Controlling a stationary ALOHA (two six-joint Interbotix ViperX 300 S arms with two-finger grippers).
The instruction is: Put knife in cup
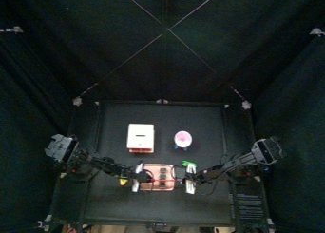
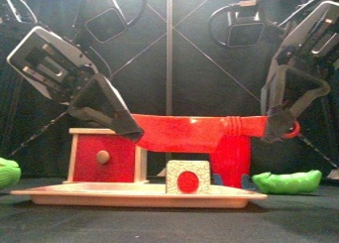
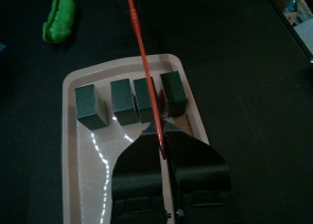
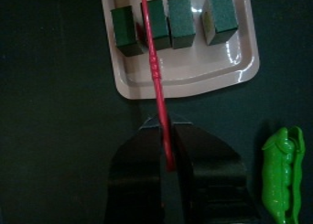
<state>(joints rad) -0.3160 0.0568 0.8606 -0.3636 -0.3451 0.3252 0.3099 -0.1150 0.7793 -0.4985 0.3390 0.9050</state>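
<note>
The red knife (image 2: 179, 130) hangs level above the salmon tray (image 2: 79, 192), held at both ends. My left gripper (image 2: 129, 126) is shut on its left end and my right gripper (image 2: 279, 123) is shut on its right end. In the left wrist view the knife (image 3: 141, 54) runs as a thin red line out from the left gripper (image 3: 163, 145) over the tray. The right wrist view shows the same knife (image 4: 153, 54) leaving the right gripper (image 4: 166, 141). In the top view the pink cup (image 1: 184, 138) stands behind the tray, right of the white block (image 1: 140, 135).
The tray (image 3: 76, 127) holds several small blocks in a row. A green pod (image 4: 281, 173) lies on the table right of the tray, and another green item (image 3: 59, 16) lies to its left. Black curtains close in the table.
</note>
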